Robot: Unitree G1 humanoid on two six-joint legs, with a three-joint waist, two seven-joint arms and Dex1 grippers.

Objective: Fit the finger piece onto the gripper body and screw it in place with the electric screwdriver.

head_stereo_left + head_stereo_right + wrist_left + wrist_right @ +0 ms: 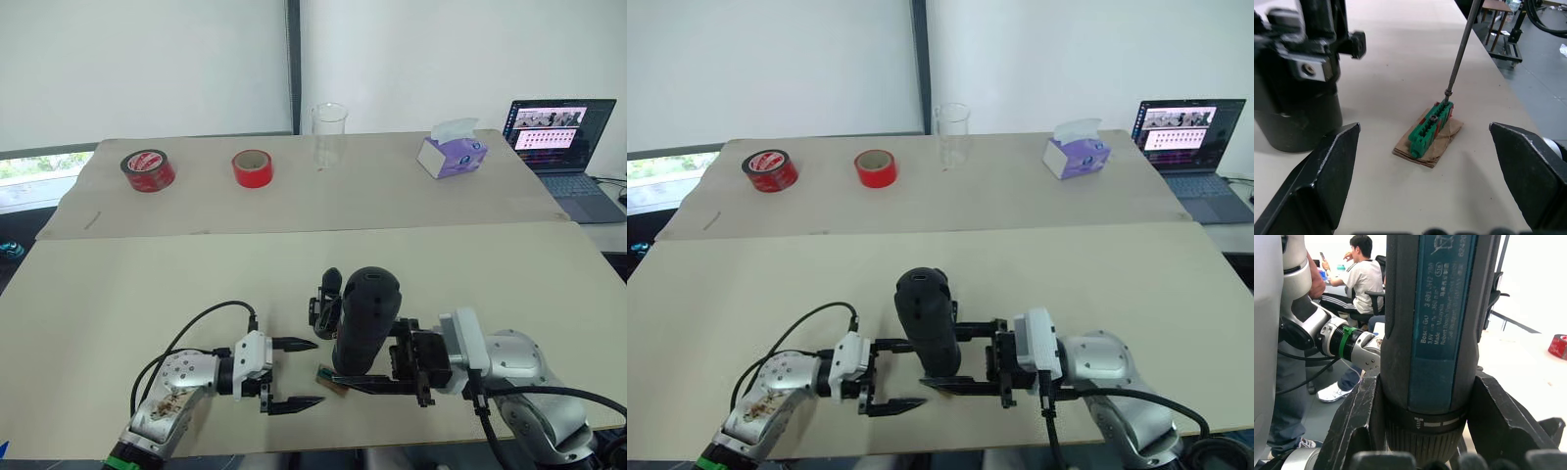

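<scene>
Beige tabletop (147, 284), tape rolls & tissue box at the back. Right gripper (377, 367) is clamped round the electric screwdriver (364, 318), upright w/ bit down on a green block (1431, 128) sitting on a brown scrap, prob. picking up a screw. Left gripper (294, 373) hovers nearby, fingers spread, empty, likely ready to steady parts. Gripper body (326, 305) stands just behind the driver; can't pick out the finger piece.
</scene>
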